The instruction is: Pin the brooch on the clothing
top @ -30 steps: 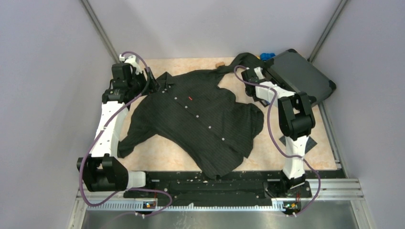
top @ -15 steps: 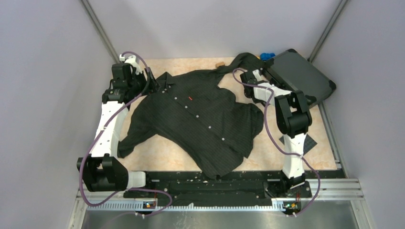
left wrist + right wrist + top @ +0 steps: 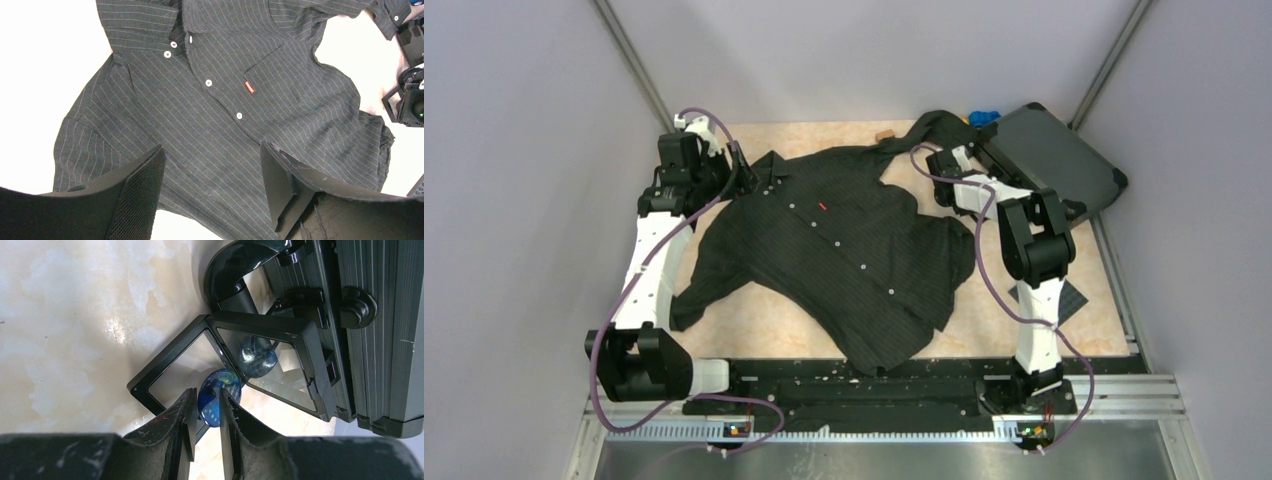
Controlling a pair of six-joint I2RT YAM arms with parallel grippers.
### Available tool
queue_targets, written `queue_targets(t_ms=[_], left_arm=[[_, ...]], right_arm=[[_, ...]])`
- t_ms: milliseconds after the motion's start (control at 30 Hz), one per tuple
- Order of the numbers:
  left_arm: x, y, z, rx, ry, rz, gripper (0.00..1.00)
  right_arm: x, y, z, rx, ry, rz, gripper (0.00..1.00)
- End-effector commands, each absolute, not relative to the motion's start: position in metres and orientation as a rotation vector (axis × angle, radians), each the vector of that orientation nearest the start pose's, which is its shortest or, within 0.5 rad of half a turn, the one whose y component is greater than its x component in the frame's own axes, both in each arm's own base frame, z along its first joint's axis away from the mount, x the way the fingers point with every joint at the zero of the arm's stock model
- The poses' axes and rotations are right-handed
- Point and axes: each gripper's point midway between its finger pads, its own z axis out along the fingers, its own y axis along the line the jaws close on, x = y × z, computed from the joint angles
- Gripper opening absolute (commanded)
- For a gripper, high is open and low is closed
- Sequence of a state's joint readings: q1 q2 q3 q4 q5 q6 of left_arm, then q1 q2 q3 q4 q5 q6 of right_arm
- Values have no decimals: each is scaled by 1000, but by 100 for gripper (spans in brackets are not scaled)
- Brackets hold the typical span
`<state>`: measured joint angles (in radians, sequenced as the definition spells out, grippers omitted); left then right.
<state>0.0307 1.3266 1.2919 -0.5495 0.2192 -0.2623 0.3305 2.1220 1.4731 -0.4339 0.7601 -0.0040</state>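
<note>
Closing around the brooch [image 3: 220, 389] at its lower edge, the right gripper [image 3: 207, 401] is at an open clear display frame [image 3: 260, 321] beside the dark hard case [image 3: 380, 340]. The left gripper [image 3: 210, 167] hangs with fingers apart above the clothing [image 3: 290, 100], which lies spread on the beige marbled table [image 3: 764, 325] between plain lilac-grey walls [image 3: 514, 150]. Nothing can be read on the shirt's red tag [image 3: 249, 87].

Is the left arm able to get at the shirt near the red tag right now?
Probably yes: the left gripper hangs open over the shirt, and nothing covers the red tag.
</note>
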Motion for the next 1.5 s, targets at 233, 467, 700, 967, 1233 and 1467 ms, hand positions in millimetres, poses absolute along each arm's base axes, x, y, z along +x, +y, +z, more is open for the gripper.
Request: queue_targets(t_ms=[233,467,700,967,1233,1467], left_arm=[[385,-37,267,-165,2108,-369,74],[384,-38,269,-162,2101,-372,74],[384,-38,270,-161,2099,-374,74],[384,-38,271,-163,2095,-372,74],[383,-37,271,-164,2094,-368,74],[383,-37,270,-163,2094,-370,74]], right_arm=[[467,19,37,-193,2394,-946,17],[466,17,34,-201,2394,-963,12],[467,16,39,-205,2380,-982,1],[477,25,71,-191,2301,-960,0],[481,42,103,-161,2238,-891,0],[478,53,121,-134,2213,-787,0]])
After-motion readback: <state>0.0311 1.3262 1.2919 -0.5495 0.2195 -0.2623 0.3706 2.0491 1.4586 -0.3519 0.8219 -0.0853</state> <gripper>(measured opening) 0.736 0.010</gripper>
